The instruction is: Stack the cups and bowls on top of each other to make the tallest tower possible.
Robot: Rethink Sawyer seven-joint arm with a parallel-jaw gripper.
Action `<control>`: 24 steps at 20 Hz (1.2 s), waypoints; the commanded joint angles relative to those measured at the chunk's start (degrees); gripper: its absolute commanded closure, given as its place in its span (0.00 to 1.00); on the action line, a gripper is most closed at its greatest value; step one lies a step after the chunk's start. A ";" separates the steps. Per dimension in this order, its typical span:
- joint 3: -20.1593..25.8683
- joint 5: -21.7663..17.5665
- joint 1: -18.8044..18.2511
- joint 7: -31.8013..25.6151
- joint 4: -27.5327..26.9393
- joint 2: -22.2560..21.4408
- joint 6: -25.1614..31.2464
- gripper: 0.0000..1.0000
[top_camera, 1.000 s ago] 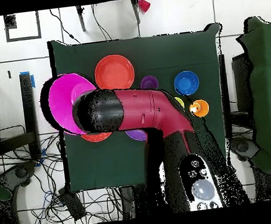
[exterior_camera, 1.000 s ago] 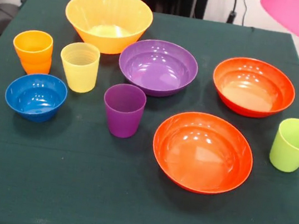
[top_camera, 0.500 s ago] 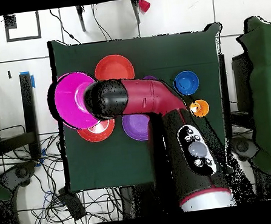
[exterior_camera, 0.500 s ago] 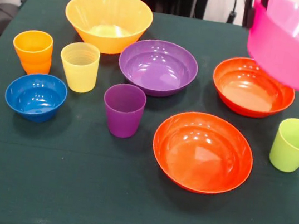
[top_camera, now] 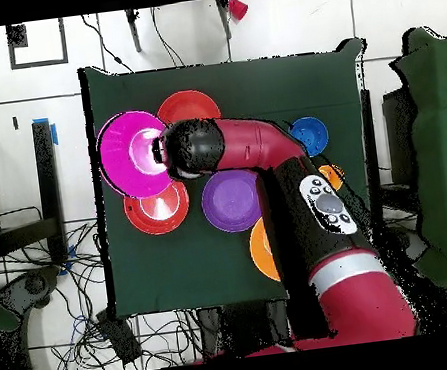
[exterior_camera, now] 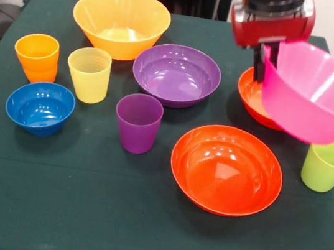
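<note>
My gripper (exterior_camera: 265, 63) is shut on the near-left rim of the large pink bowl (exterior_camera: 317, 91) and holds it tilted in the air. The pink bowl hangs over the far red-orange bowl (exterior_camera: 251, 95) and hides most of it. It also covers the rim of the lime green cup (exterior_camera: 327, 165). The near red-orange bowl (exterior_camera: 226, 170) sits in front. The purple bowl (exterior_camera: 176, 74), purple cup (exterior_camera: 137, 122), yellow cup (exterior_camera: 88, 74), orange cup (exterior_camera: 36, 56), blue bowl (exterior_camera: 39, 106) and yellow-orange bowl (exterior_camera: 120, 22) stand apart on the table. In the overhead view the pink bowl (top_camera: 131, 154) sits at the arm's (top_camera: 254, 154) end.
A dark green cloth (exterior_camera: 78, 212) covers the table. Everything stands singly, nothing is nested. The arm's red wrist (exterior_camera: 271, 15) comes down at the far right. Cables and chairs surround the table in the overhead view.
The pink bowl has come down and leftward from the top right corner, and now hangs over the far red-orange bowl. The arm's wrist has come into the front view.
</note>
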 commanded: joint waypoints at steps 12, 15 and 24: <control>13.34 -5.42 -2.61 -17.62 -24.52 16.26 16.65 1.00; 13.50 -6.58 -2.66 -17.60 -27.14 16.23 18.65 1.00; 15.43 -5.94 -4.13 -16.29 -28.92 16.14 28.84 1.00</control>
